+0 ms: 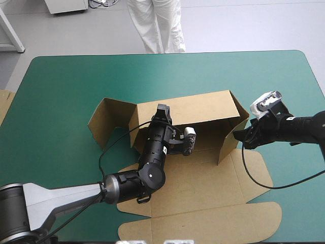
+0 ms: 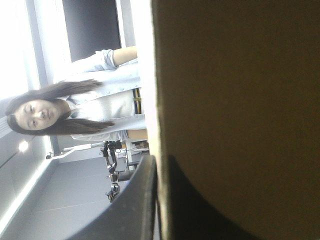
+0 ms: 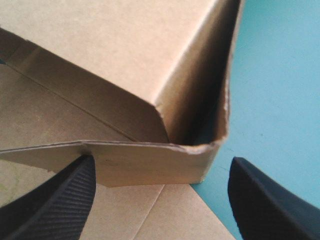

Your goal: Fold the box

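Nearest the robot, the box (image 1: 203, 188) lies with its wide lid panel flat on the teal-green cover (image 1: 76, 76), the rounded flaps reaching almost to the table's near edge. The left arm enters low from the near left corner, its grey forearm running just above the cover. It bends at a black joint over the flat board and then stretches away toward the raised long wall. The left gripper (image 1: 162, 113) sits at the top edge of that wall, near its left end. In the left wrist view the wall's edge runs straight up between the black fingers (image 2: 140, 210), one on each face of the board and all but touching, so the jaws are clamped on the sheet. The right arm comes in level from the table's right side, well clear of the left arm. The right gripper (image 1: 239, 136) is at the box's right end, where a short side wall stands upright and meets the long wall at a corner. In the right wrist view its two fingers (image 3: 60, 200) stand wide apart and hold nothing. The bent corner of the side flap lies between and just ahead of them, and one finger is just beside the flap's lower edge; whether it touches cannot be told. At the long wall's left end another flap angles outward. Beyond the box the cover runs bare to the far edge. A strip of more board (image 1: 4, 104) shows at the table's left edge.
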{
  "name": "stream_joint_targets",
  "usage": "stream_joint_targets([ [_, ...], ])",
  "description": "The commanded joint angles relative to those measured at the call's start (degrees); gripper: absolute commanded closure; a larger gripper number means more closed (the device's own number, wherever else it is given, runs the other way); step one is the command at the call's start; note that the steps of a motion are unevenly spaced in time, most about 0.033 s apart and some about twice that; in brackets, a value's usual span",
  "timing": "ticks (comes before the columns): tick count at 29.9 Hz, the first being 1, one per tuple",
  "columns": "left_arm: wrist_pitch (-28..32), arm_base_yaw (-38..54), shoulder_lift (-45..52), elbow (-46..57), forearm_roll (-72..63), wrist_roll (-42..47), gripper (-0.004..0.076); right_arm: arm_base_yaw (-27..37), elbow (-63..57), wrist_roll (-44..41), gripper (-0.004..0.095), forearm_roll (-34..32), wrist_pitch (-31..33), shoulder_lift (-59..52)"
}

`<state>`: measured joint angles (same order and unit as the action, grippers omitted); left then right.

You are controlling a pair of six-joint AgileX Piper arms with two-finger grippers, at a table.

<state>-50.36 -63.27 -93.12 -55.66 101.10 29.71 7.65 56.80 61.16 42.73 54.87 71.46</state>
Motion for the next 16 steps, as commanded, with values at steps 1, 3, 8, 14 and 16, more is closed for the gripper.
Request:
stream_joint_targets([
  [1,0.2,-0.1,1.4,-1.0,-0.8,0.6,0.0734,-1.7,1.2,1.1,0.0213,1.0,-4.0,-1.2],
  [3,0.2,-0.1,1.4,-1.0,-0.8,0.6,0.0734,-1.7,1.2,1.1,0.0212,1.3,-5.2,-1.2],
  [8,0.2,-0.1,1.4,-1.0,-0.8,0.6,0.0734,-1.7,1.2,1.7,0.0212,1.7,-5.6,-1.2],
  [14,0.2,-0.1,1.4,-1.0,-0.8,0.6,0.0734,-1.7,1.1,3.1,0.0212,5.0,-5.9,1.3],
  [16,0.2,-0.1,1.4,-1.0,-0.8,0.6,0.0734,-1.7,1.1,3.1,0.0212,6.1,-6.3,2.2],
])
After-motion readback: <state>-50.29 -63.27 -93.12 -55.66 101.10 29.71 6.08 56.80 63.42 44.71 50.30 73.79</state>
